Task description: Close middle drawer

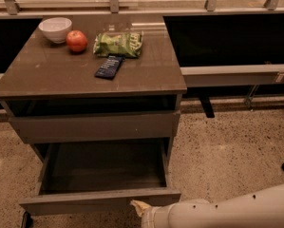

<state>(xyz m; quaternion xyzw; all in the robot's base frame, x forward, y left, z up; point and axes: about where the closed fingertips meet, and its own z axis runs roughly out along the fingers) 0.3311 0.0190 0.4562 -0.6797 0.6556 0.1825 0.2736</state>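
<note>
The middle drawer (101, 201) is pulled far out of the grey-brown cabinet (91, 72). Its plain flat front panel faces me and its dark boxy interior (103, 165) looks empty. Above it sits the drawer with the taller front panel (94, 126), out only slightly. My gripper (137, 207) is at the bottom edge of the camera view, on the end of the white arm (227, 210) that comes in from the right. Its cream tip is just below the right part of the middle drawer's front panel, close to it or touching it.
On the cabinet top lie a white bowl (55, 29), a red apple (77, 41), a green chip bag (118, 43) and a dark blue packet (108, 66). A dark counter with a rail (231, 70) runs behind to the right. Speckled floor (227, 146) lies right of the cabinet.
</note>
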